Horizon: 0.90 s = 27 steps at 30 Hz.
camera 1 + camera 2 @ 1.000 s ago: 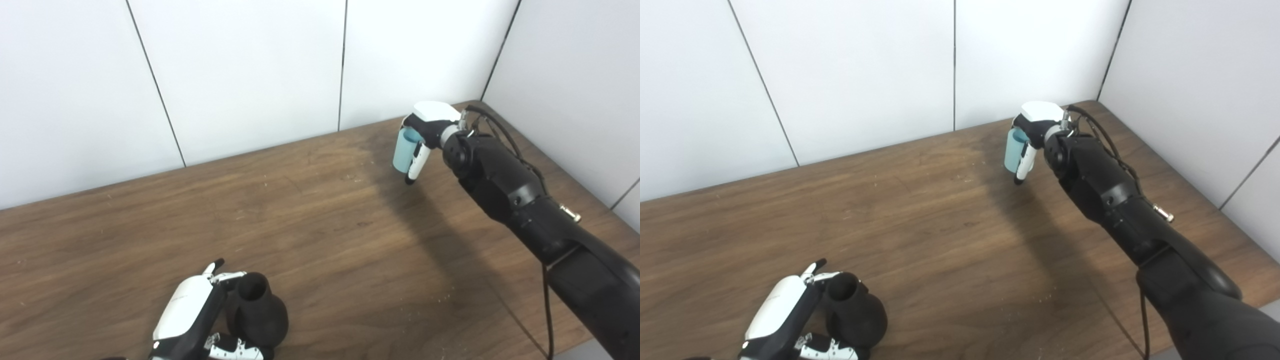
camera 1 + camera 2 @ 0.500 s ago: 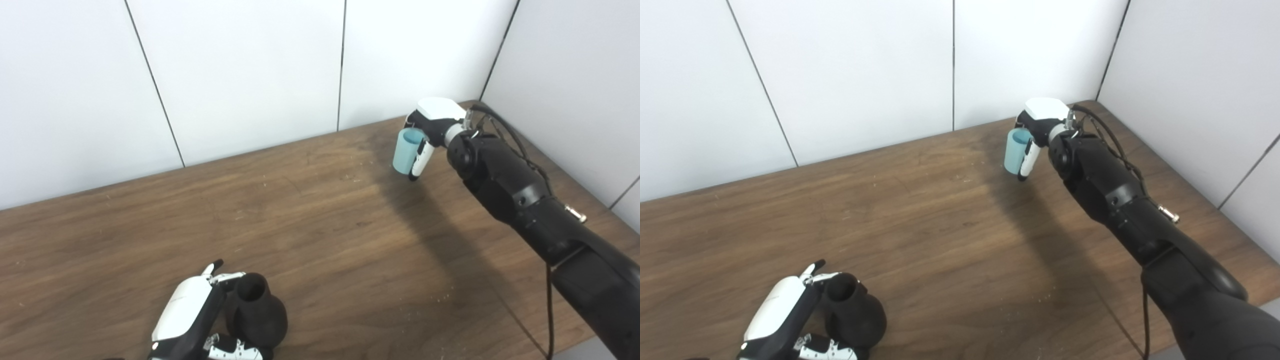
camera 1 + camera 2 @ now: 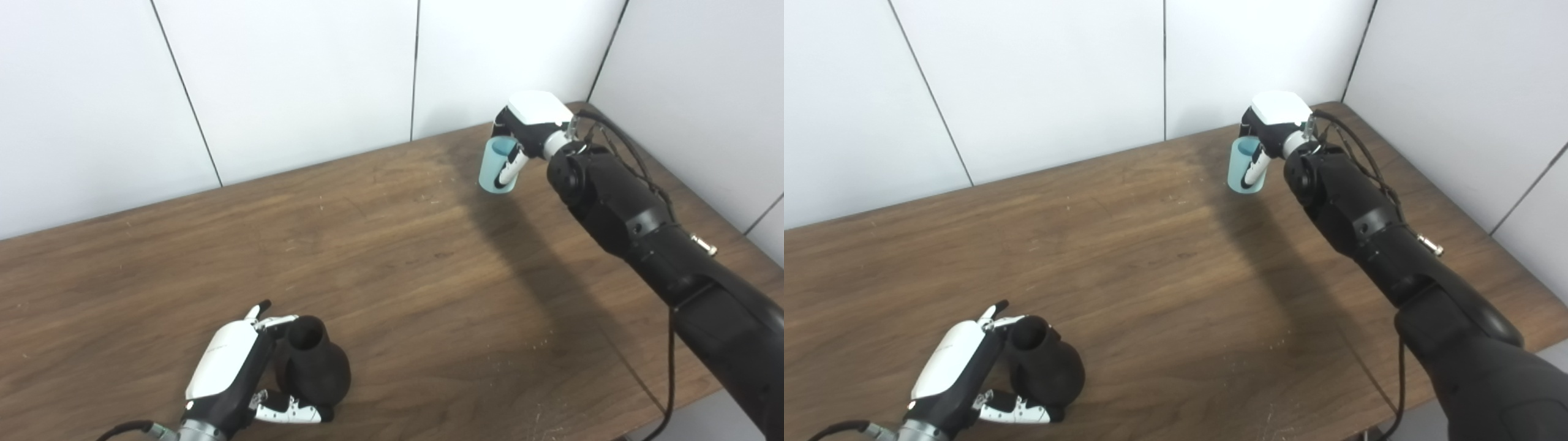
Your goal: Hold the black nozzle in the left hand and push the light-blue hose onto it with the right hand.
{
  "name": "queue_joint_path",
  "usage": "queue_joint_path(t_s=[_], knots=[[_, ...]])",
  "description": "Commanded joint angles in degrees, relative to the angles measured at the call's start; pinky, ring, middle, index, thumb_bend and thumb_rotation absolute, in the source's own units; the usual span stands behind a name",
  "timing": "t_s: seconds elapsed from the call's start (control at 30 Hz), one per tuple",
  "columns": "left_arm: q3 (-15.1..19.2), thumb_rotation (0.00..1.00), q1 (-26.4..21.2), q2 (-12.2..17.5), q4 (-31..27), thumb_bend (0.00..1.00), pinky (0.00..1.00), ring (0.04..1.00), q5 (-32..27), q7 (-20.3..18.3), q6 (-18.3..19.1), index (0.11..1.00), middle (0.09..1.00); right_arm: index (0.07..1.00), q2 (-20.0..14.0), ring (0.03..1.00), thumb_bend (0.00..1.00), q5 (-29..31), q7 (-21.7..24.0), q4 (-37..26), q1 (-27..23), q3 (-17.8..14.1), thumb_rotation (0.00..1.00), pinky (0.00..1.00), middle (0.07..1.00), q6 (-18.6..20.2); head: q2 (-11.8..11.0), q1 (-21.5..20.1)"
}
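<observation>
Wooden table (image 3: 392, 257): left hand (image 3: 229, 373) clasps black nozzle (image 3: 312, 370); right hand (image 3: 530, 125) grips light-blue hose (image 3: 493, 165). Advice: align the bores before pushing.

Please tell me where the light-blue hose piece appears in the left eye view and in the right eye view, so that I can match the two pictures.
Left eye view: the light-blue hose is upper right of centre, held in the right hand, near the table's far edge.
Right eye view: the same hose sits a little further left, also upper right of centre.
Shared landmark: the room corner seam rising just behind the right hand.
</observation>
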Motion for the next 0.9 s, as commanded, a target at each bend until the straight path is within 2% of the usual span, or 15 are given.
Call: queue_joint_path(t_s=[0.0, 0.5, 0.63, 0.7, 0.87], knots=[[-0.03, 0.0, 1.49, 1.25, 1.45, 0.52, 1.0, 0.732, 1.58, -2.68, 2.91, 0.453, 0.534, 0.491, -1.16, 0.577, 0.52, -0.11, -1.26, -0.59, -1.53, -0.88, 0.13, 0.51, 0.594, -0.69, 0.06, -0.07], [0.08, 0.0, 1.39, 1.24, 0.92, 0.52, 1.0, 0.726, 1.54, -2.68, 3.42, 0.454, 0.536, 0.49, -0.82, 0.57, 0.52, -1.03, 0.87, -0.81, -1.11, 0.46, 0.13, 0.52, 0.587, 0.33, 0.28, 0.37], [0.11, 0.0, 1.33, 1.15, 1.02, 0.52, 1.0, 0.728, 1.56, -2.5, 3.41, 0.454, 0.538, 0.49, -0.83, 0.537, 0.52, -1.08, 1.71, -0.87, -1.48, 0.8, 0.13, 0.48, 0.581, 0.66, 0.27, 0.3], [0.1, 0.0, 1.27, 1.11, 1.13, 0.52, 1.0, 0.728, 1.58, -2.43, 3.38, 0.454, 0.538, 0.482, -0.81, 0.507, 0.53, -1.1, 1.8, -0.71, -1.66, 0.83, 0.03, 0.45, 0.517, 0.61, 0.22, 0.37], [0.01, 0.0, 1.14, 1.02, 1.41, 0.52, 1.0, 0.729, 1.79, -2.18, 3.2, 0.454, 0.538, 0.504, -0.72, 0.426, 0.52, -0.92, 0.7, -0.7, -1.57, 0.56, 0.0, 0.4, 0.501, -0.24, 0.18, 0.35]])
